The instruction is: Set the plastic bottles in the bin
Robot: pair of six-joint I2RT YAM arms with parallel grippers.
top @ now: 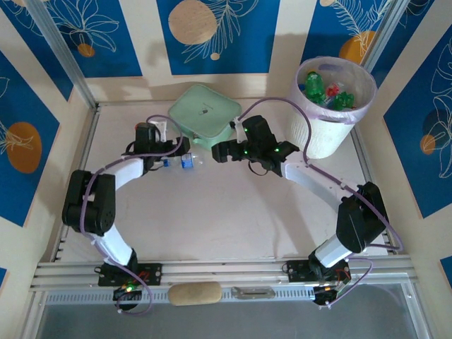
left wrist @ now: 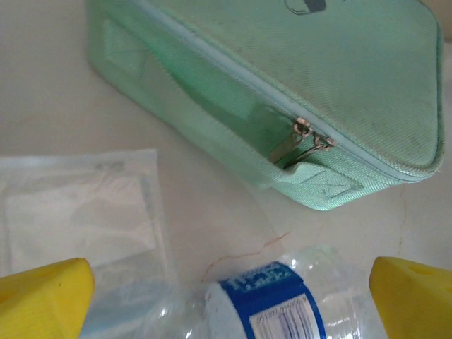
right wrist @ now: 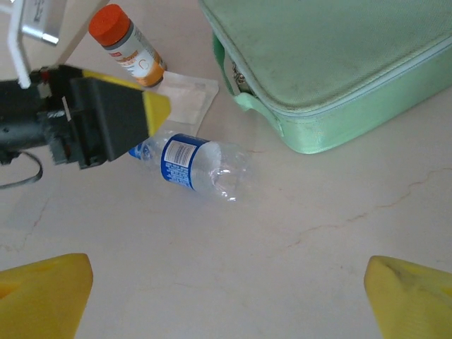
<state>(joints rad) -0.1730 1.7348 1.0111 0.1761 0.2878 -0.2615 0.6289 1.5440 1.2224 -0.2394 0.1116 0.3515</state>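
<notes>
You are working a pale, hairline-cracked table (top: 233, 219) boxed in by blue floral panels (top: 212, 35). Your left gripper (left wrist: 226, 296) is poised above a clear bottle (right wrist: 194, 164) lying beside the mint pouch (top: 205, 116), jaws spread wide. Your right gripper (right wrist: 226, 296) is hovering nearby, jaws likewise apart. Green bottles (top: 314, 88) are sitting in the bin (top: 332, 134) at far right, too jumbled to count. The lying bottle's cap is showing beside a left finger.

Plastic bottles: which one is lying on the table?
The clear bottle with the blue label, on its side by the green pouch; the other bottles are inside the bin.
</notes>
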